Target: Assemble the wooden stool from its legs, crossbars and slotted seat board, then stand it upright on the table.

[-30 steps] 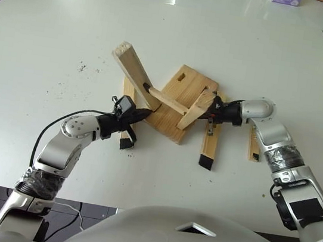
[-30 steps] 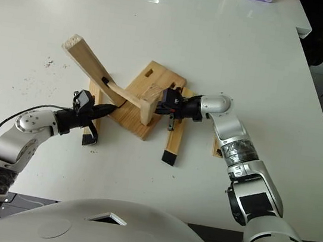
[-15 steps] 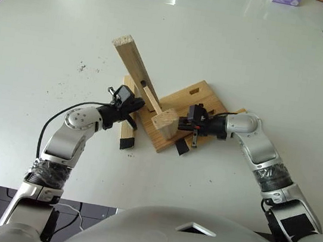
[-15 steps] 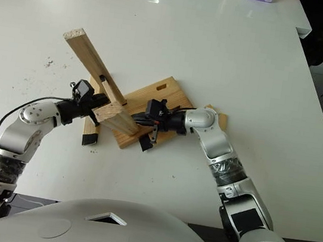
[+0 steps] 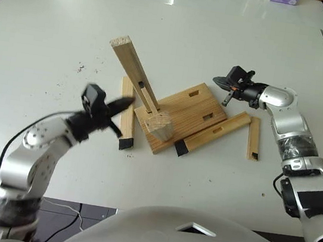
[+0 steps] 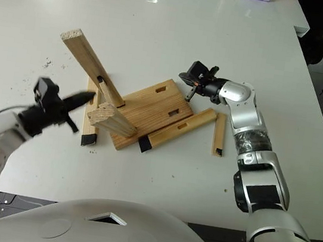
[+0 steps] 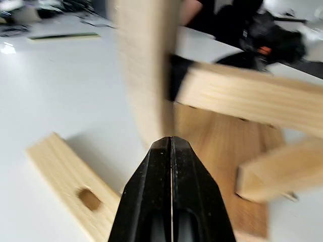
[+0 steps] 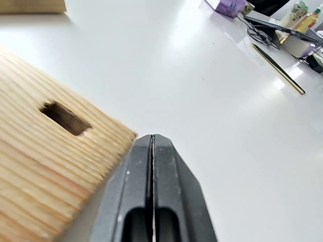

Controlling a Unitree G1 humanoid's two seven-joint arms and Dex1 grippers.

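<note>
Left gripper [image 5: 125, 101] has backed off the tilted leg [image 5: 134, 69], clenched empty; right gripper [image 5: 218, 79] has pulled away past the seat board [image 5: 187, 106], clenched empty. Board lies flat on table [image 5: 53, 33], leg standing at its edge.

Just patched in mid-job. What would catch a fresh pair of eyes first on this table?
A tall leg juts up tilted at the left end of the flat seat board, joined by a crossbar to a second leg. A loose leg lies beside the board's right edge. Both claws are shut and empty: left claw near the tall leg, right claw off the board's far right corner.
</note>
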